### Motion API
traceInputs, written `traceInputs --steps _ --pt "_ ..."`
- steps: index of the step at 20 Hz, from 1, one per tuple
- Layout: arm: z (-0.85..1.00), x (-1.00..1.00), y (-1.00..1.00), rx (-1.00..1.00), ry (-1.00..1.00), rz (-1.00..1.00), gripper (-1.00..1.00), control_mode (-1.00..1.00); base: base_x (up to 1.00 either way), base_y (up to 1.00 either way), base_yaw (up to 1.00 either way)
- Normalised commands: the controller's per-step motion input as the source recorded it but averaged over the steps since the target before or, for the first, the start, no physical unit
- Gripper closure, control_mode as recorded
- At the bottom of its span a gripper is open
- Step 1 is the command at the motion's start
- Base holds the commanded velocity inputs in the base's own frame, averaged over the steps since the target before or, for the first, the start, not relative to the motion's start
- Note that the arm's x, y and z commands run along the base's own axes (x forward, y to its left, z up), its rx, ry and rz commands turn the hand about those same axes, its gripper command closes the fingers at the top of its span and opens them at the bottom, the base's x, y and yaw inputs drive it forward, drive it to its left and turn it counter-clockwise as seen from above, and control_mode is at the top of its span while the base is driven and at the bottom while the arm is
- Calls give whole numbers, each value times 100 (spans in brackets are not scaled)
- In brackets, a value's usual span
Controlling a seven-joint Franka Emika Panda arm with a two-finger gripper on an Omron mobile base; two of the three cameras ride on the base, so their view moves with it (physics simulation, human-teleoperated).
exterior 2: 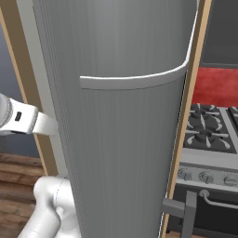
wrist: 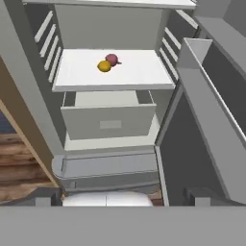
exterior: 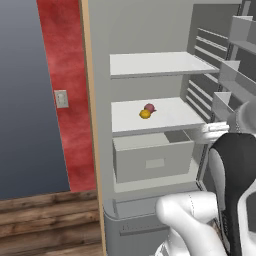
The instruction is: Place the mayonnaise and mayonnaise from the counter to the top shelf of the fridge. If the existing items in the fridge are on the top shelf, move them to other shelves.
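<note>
The fridge [exterior: 100, 100] stands open. Its top shelf [exterior: 160, 64] is bare. The existing items lie together on the shelf below [exterior: 170, 117]: a dark red fruit [exterior: 149, 107] and an orange-yellow fruit [exterior: 145, 114], touching or nearly so. The hand view looks in from in front of the door side, with the red fruit [wrist: 112, 59] and orange fruit [wrist: 104, 66] far ahead. My gripper [wrist: 121, 198] is open, its fingertips [wrist: 42, 200] wide apart with nothing between them. The mayonnaise jars and the counter are out of view.
A box drawer [exterior: 152, 160] sits under the fruit shelf. Door racks [wrist: 211, 86] jut out on the right, close to my hand. In the right base view the open door's outer face [exterior 2: 125, 116] blocks the interior; a stove [exterior 2: 209, 135] stands to its right.
</note>
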Motion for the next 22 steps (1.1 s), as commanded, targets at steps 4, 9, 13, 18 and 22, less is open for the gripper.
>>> traceInputs --steps 4,9,13,18,22 --pt "0 -19 0 1 -5 0 -100 -100 0 0 0" --pt "0 0 0 0 0 0 -100 -100 0 0 0" --pt "0 -41 0 0 0 0 -100 100 -19 0 0" --pt "0 0 0 0 0 0 -100 100 -89 1 0" --pt "0 0 0 0 0 0 -100 100 -99 1 -21"
